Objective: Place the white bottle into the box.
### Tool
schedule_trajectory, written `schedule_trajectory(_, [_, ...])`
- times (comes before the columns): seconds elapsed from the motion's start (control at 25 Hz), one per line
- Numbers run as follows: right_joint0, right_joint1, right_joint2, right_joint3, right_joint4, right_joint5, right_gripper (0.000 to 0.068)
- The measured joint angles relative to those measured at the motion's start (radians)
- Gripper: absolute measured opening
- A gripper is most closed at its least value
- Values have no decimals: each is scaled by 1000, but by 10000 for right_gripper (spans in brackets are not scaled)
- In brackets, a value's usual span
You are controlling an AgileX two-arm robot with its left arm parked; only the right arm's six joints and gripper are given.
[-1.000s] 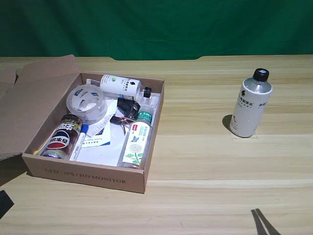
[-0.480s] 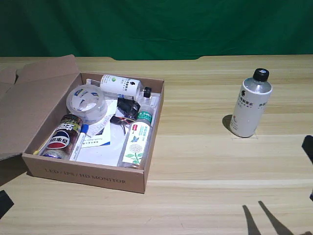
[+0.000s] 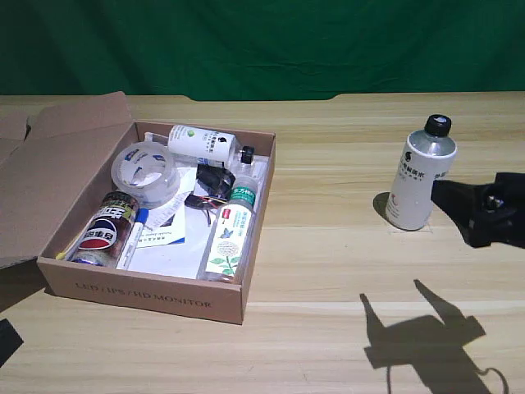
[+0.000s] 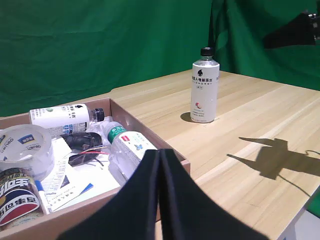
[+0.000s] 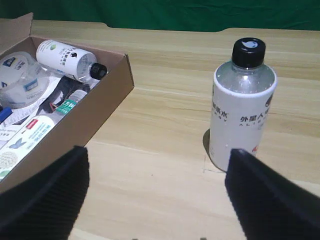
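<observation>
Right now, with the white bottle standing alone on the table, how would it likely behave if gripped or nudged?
The white bottle stands tall on a narrow base, so probably tips if nudged high. Round and smooth-sleeved, it may slip or roll once down. It looks like rigid plastic.

White bottle (image 3: pixel 420 178) black-capped; brown box (image 3: pixel 156 291); green backdrop (image 3: pixel 262 45).

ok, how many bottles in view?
4. White bottle upright on the table, near the right gripper. Three lie in the box: short white bottle, green-capped clear bottle, dark cola bottle. Clutter might hide more.
</observation>
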Motion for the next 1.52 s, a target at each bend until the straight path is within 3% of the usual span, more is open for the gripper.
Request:
schedule_trajectory(0.52, [0, 387, -232, -38, -83, 22, 639])
schedule_trajectory(0.92, [0, 516, -359, -41, -121, 22, 633])
schedule_trajectory(1.52, [0, 635, -386, -41, -155, 21, 618])
